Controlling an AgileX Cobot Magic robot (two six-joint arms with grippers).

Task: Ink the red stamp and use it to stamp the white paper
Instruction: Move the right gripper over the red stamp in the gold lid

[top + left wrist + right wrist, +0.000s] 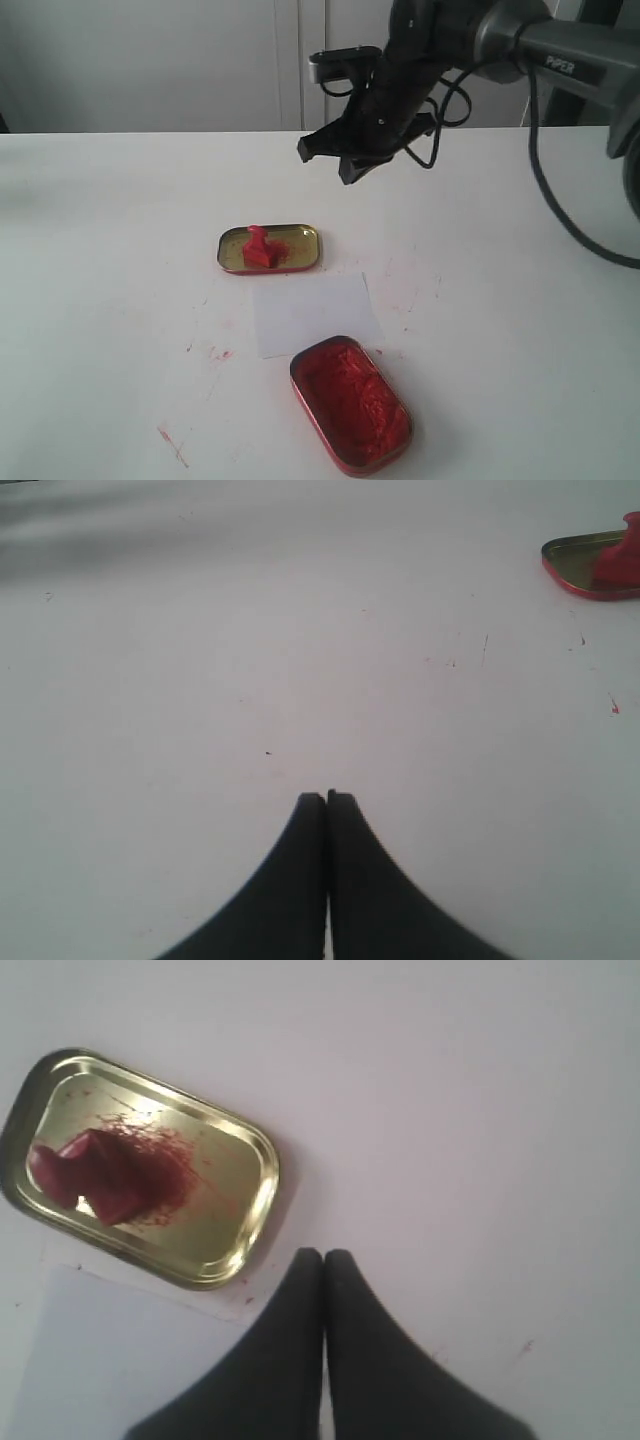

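The red stamp [260, 247] stands knob up inside the shallow gold tin lid [301, 246], just behind the white paper [315, 313]. The oval red ink tin [351, 403] lies open at the paper's near edge. My right gripper [330, 160] hangs shut and empty well above the table, behind and to the right of the lid. In the right wrist view its tips [323, 1257] sit beside the lid [232, 1160], with the stamp [88, 1175] and a corner of the paper [120, 1360] showing. My left gripper [327, 798] is shut over bare table, far from the lid [575, 556] and stamp [622, 560].
Red ink smears mark the white table [100, 300] left of the paper and near the front edge. The right arm's black cable [540, 190] loops down at the right. A white wall stands behind the table.
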